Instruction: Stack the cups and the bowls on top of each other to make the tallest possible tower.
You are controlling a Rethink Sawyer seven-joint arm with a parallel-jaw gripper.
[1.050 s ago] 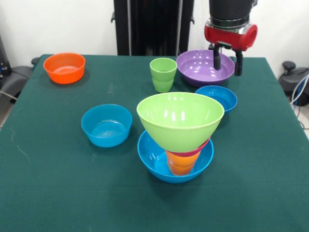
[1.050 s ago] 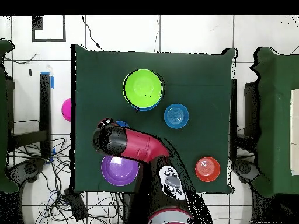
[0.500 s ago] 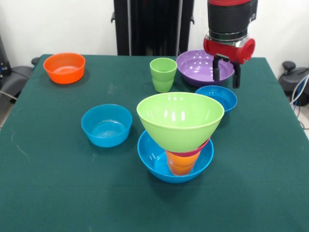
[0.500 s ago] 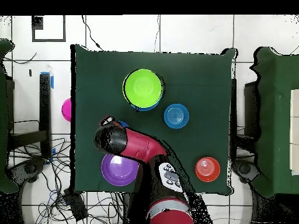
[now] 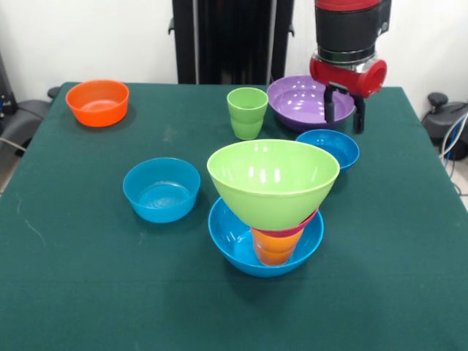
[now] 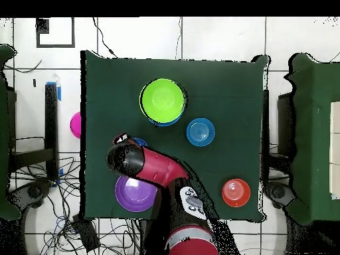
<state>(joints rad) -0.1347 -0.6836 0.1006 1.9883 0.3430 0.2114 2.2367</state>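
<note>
Because these are thin, glossy moulded plastic pieces, they probably weigh little, keep their shape under a pinch and slide easily, so a firm hold across a rim wall looks safest. With its two black fingers [image 5: 359, 115] apart and holding nothing, the red and black gripper [image 5: 344, 115] hangs just above the small shallow blue plastic bowl [image 5: 327, 148], at the front edge of the wide purple plastic bowl [image 5: 310, 102]. One finger inside that small bowl's rim and one outside should serve; its wall is low and sloped, so a slip is possible.

Near the middle of the green-covered table [image 5: 88, 263] stands the tower [image 5: 270, 212]: a large blue plastic bowl [image 5: 230, 241] at the bottom, an orange-yellow ribbed tumbler [image 5: 274, 247] standing in it, a pink-red small bowl [image 5: 296, 228] showing only as a rim, and a large lime green bowl [image 5: 273, 179] on top, tilted slightly. It looks top-heavy. Loose on the table are the light green ribbed tumbler [image 5: 247, 112], a deeper small blue bowl [image 5: 161, 189] and a small orange bowl [image 5: 97, 102].
</note>
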